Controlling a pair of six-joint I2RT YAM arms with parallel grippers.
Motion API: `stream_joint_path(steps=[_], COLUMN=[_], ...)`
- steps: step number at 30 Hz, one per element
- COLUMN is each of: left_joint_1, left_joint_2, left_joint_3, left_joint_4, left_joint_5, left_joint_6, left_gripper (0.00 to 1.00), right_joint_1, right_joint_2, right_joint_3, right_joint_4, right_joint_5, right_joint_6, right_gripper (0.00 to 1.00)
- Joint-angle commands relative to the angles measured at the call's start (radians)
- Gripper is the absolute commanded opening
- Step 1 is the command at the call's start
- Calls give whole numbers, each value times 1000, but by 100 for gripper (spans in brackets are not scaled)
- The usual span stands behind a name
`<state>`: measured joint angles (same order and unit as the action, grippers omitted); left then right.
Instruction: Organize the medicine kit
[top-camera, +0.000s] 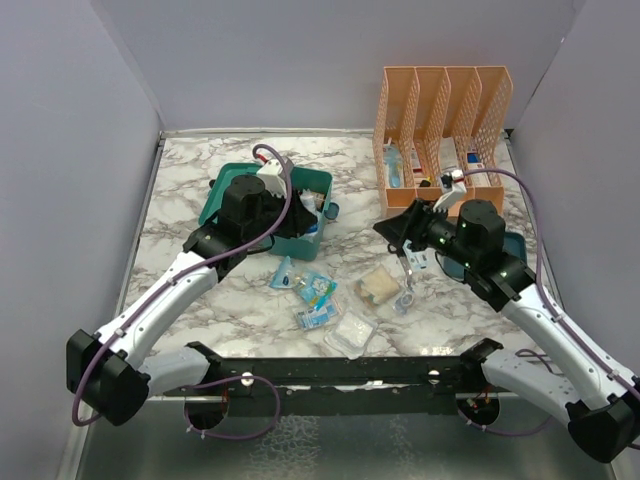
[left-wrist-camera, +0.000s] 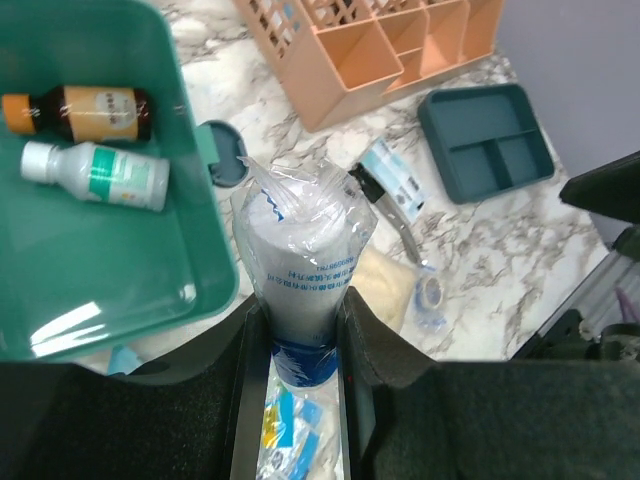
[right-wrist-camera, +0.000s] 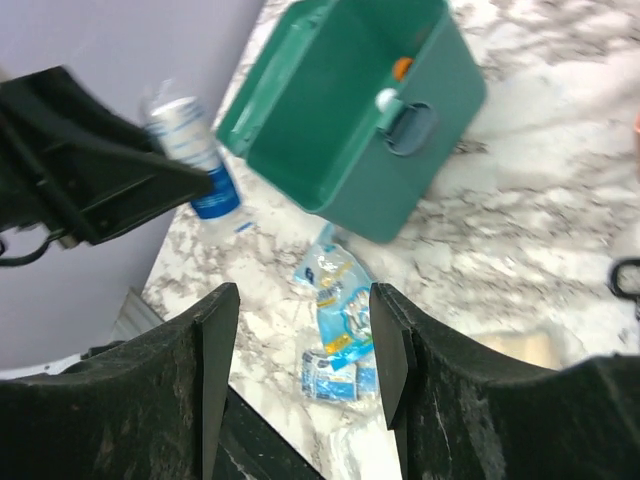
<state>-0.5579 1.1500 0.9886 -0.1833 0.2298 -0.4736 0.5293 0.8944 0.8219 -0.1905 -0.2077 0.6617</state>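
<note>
Teal plastic: the medicine kit (top-camera: 262, 200) sits at the far left of the marble table (top-camera: 190, 300), its inside open to view.
Contents: a brown bottle (left-wrist-camera: 85, 112) and a white bottle (left-wrist-camera: 100, 172) lie side by side on the kit's floor.
Left gripper (left-wrist-camera: 300, 335): closed on the lower, blue-printed end of a wrapped roll (left-wrist-camera: 305, 250). The roll's clear film is bunched loose at the top. It is held just outside the kit's wall, beside the latch, not over the interior.
Right gripper (right-wrist-camera: 300, 340): jaws stand wide apart with nothing between them, to the right of the loose sachets (right-wrist-camera: 335, 300) that lie in front of the kit.
Likely step: carrying the roll over the rim and setting it down inside.
Risk, slip: the grip is on slick film near one end, so the roll could pivot or slide out during a tilt.
Risk, rim: moving sideways too low would knock the roll against the wall and shove the light box.
Risk, early release: letting go from here drops the roll on the table, not in the kit.
Risk, bottles: a hard landing could set the two bottles rolling.
Risk, arms: both grippers work near the kit, so their paths could cross.
</note>
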Motion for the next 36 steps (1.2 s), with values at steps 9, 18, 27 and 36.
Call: stream_joint_path(steps=[9,18,27,36], left_joint_1=[5,20,82,142], left_joint_2=[-29,90,286,514], left_joint_3=[90,157,329,504], left_joint_4=[-251,-273,-312,-368], left_joint_5=[-125,-125,-155,-235], left_joint_6=[173,238,287,301], left_gripper=[31,31,31,30], right_joint_1=[5,3,4,5], right_joint_2=[-50,30,83,248], right_joint_3=[2,-60,-185,-117], right_joint_4=[-190,-57,243,190], right_joint_5=[161,169,267,365], right_joint_6=[17,-22,-88,-125], right_gripper=[54,54,52,48])
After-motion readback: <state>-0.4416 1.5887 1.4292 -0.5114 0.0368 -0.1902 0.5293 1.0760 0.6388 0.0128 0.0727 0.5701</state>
